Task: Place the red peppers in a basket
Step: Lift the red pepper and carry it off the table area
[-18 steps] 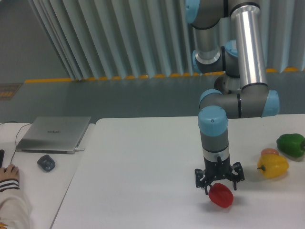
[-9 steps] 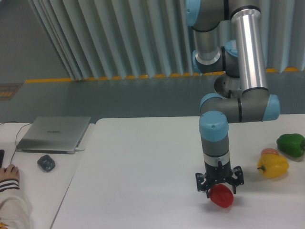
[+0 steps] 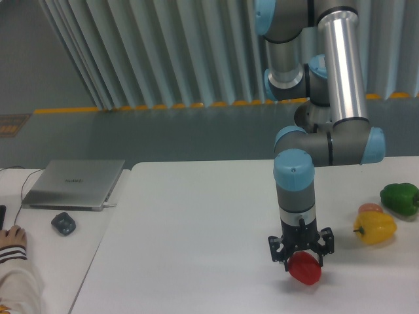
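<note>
We've got the gripper [image 3: 302,260] pointing straight down over the red pepper [image 3: 304,268] near the front edge of the white table [image 3: 196,222], fingers spread on either side of its top. Can't tell if they're actually squeezing it yet. Over to the right sit a yellow pepper [image 3: 375,227] and a green pepper [image 3: 400,198], well apart from the red one.

No text, label or number can be read here. The closed silver-grey laptop [image 3: 73,183] near the white table's left edge bears a small lid mark, perhaps a brand, too blurred to read.
</note>
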Controlling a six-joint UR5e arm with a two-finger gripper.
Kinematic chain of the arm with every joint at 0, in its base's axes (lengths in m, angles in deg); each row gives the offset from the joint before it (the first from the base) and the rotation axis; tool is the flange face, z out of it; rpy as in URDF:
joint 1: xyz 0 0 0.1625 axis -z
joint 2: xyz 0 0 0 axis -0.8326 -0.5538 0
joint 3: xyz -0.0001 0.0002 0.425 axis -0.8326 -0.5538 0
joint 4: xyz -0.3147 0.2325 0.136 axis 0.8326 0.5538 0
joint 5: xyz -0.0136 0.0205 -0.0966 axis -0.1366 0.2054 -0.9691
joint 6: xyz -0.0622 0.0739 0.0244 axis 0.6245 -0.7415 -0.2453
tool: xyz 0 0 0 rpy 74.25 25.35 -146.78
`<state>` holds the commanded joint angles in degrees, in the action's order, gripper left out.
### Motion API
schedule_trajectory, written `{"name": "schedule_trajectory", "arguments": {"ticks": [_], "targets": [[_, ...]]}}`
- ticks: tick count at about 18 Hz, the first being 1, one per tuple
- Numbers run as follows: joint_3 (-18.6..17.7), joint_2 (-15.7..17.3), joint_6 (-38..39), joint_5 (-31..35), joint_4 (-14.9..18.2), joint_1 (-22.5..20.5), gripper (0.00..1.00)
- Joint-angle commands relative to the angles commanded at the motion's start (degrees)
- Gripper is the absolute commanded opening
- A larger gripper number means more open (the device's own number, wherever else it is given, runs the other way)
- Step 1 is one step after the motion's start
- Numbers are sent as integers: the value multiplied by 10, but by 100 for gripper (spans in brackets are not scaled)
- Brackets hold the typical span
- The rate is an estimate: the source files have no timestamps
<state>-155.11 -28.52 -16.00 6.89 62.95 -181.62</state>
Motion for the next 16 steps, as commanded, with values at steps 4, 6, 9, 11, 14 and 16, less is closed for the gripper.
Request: {"name": "schedule_trajectory", "arguments": {"ticks": [4, 6, 9, 11, 14, 16], "targets": [[0, 49, -49, -3, 5, -5, 41], [-1, 62, -98, -5, 10, -8, 41], [0, 72, -188, -11, 14, -18, 41], [0, 77, -245, -12, 14, -34, 41], [-2, 80, -350, -22, 15, -57, 41], [-3, 79, -425, -23, 15, -75, 41]]}}
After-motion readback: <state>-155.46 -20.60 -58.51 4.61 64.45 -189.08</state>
